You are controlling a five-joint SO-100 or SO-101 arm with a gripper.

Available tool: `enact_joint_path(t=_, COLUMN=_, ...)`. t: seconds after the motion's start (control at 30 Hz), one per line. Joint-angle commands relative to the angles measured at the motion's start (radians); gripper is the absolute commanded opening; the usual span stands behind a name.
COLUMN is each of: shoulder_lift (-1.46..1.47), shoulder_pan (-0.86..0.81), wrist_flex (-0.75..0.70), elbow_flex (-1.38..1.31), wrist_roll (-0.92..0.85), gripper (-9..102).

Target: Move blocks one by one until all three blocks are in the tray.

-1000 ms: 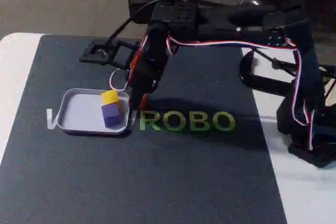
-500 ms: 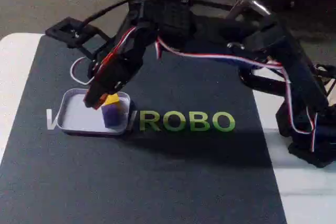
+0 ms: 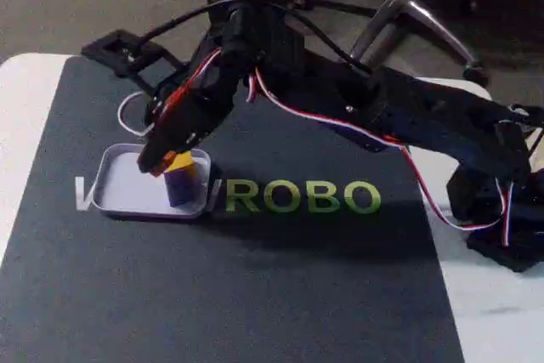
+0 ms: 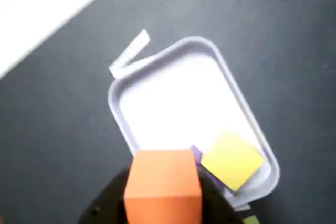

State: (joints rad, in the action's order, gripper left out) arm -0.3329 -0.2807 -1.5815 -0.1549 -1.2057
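Observation:
In the wrist view my gripper [image 4: 164, 205] is shut on the orange block [image 4: 164, 182], which hangs over the near rim of the pale tray [image 4: 118, 98]. A yellow block [image 4: 232, 160] lies in the tray's corner, and a sliver of the purple block [image 4: 195, 153] shows beside it. In the fixed view the gripper [image 3: 159, 165] hovers over the tray [image 3: 119, 197], just left of the yellow block [image 3: 182, 161], which sits on or against the purple block [image 3: 178, 187] at the tray's right end.
The tray lies on a dark mat [image 3: 255, 278] with green "ROBO" lettering [image 3: 302, 197]. White table [image 3: 21, 116] borders the mat on the left. The arm's base [image 3: 501, 210] stands at the right, and an office chair base [image 3: 399, 6] is behind.
The arm swung left from beside the tray's right edge to above the tray, carrying the orange block, and has stretched out over the last half second.

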Motion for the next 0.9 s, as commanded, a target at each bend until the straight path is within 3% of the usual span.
enact_joint_path(t=0.0, shoulder_lift=-0.018, shoulder_pan=0.006, wrist_flex=0.012, elbow_flex=-0.044, wrist_roll=0.008, gripper=-8)
enact_joint_path(t=0.13, shoulder_lift=-0.018, shoulder_pan=0.006, wrist_flex=0.012, elbow_flex=-0.044, wrist_roll=0.006, gripper=-4)
enact_joint_path(t=0.27, shoulder_lift=-0.018, shoulder_pan=0.005, wrist_flex=0.012, elbow_flex=-0.044, wrist_roll=0.000, gripper=17)
enact_joint_path(t=0.43, shoulder_lift=-0.017, shoulder_pan=0.002, wrist_flex=0.012, elbow_flex=-0.044, wrist_roll=-0.002, gripper=24)
enact_joint_path(t=0.87, shoulder_lift=-0.032, shoulder_pan=-0.012, wrist_flex=-0.034, elbow_flex=-0.044, wrist_roll=-0.034, gripper=27)
